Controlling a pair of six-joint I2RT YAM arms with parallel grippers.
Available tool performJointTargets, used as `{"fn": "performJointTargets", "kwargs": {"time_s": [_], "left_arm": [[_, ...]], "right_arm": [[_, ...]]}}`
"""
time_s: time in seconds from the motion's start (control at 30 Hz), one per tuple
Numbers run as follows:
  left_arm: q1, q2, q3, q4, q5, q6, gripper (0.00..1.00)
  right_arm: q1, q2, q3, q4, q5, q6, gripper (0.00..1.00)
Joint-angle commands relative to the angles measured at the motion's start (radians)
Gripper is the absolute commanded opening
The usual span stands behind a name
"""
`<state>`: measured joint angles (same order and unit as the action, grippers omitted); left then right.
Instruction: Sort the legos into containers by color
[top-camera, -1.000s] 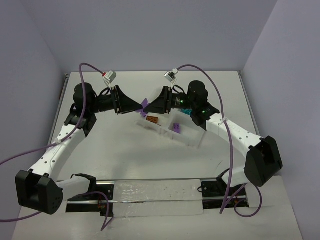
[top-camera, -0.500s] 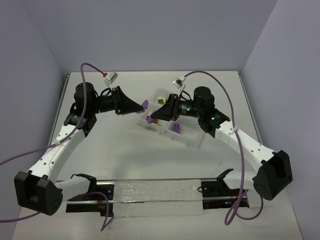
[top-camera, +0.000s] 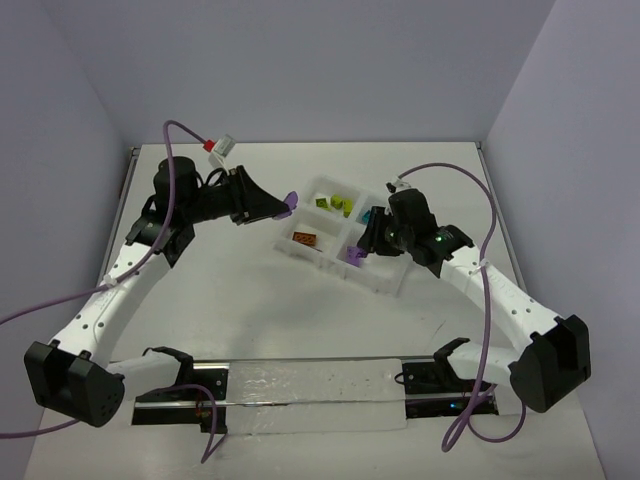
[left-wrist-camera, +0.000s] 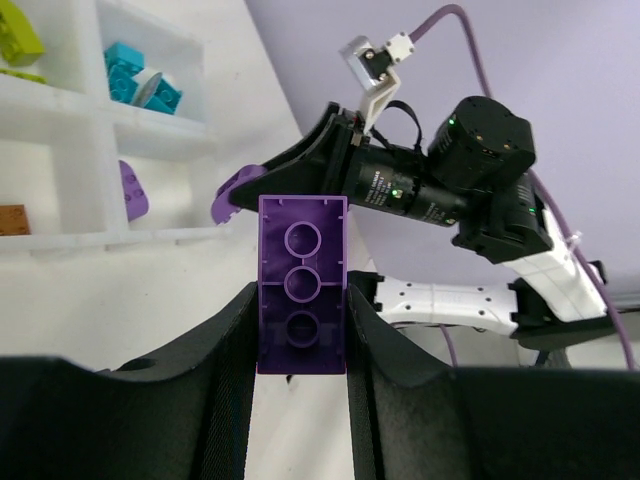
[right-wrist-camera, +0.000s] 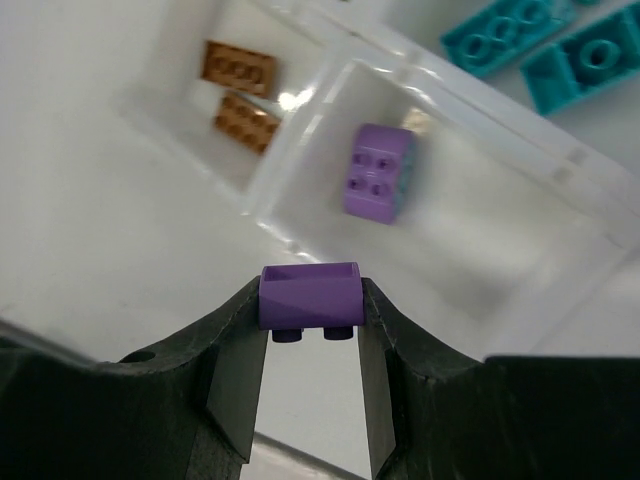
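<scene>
The white tray (top-camera: 392, 283) holds lime green legos (top-camera: 338, 203), teal legos (top-camera: 375, 214), orange-brown legos (top-camera: 303, 239) and a purple lego, each colour in its own compartment. My left gripper (top-camera: 284, 209) is shut on a long purple lego (left-wrist-camera: 302, 285) and holds it in the air left of the tray. My right gripper (right-wrist-camera: 310, 312) is shut on a small purple lego (right-wrist-camera: 310, 295) just above the near edge of the purple compartment, where another purple lego (right-wrist-camera: 378, 172) lies. The orange-brown legos (right-wrist-camera: 240, 90) and the teal legos (right-wrist-camera: 520, 40) also show in the right wrist view.
A long clear strip with black brackets (top-camera: 310, 385) lies along the near edge between the arm bases. Purple cables loop from both arms. Purple-grey walls close the table at the back and sides.
My right gripper pulled away from the left gripper and moved right and down over the tray with the small purple lego. The left gripper kept its long purple lego, nearly still.
</scene>
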<state>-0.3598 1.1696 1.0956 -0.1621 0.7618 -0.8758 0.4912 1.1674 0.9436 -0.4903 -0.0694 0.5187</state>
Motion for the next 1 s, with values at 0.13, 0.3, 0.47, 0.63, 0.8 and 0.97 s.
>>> {"fn": "performJointTargets", "kwargs": {"time_s": [0.13,0.3,0.47,0.63,0.8,0.97], "left_arm": [[-0.095,0.061,0.079,-0.131,-0.166,0.074,0.00],[-0.148,0.123,0.108,-0.143,-0.205,0.075,0.00],[-0.219,0.197,0.160,-0.171,-0.249,0.097,0.00],[-0.277,0.280,0.221,-0.188,-0.302,0.115,0.00],[-0.368,0.436,0.310,-0.214,-0.351,0.137,0.00],[-0.413,0.569,0.400,-0.218,-0.363,0.142,0.00]], "right_arm": [[-0.003,0.065,-0.008,-0.047,0.208,-0.028,0.22],[-0.002,0.111,0.021,-0.034,0.201,-0.025,0.76],[-0.003,0.090,0.074,-0.079,0.254,-0.029,0.93],[-0.013,-0.016,0.109,-0.139,0.356,-0.022,0.93],[-0.059,-0.165,0.101,-0.190,0.444,0.009,0.93],[-0.077,-0.285,0.084,-0.225,0.496,0.035,0.93]]}}
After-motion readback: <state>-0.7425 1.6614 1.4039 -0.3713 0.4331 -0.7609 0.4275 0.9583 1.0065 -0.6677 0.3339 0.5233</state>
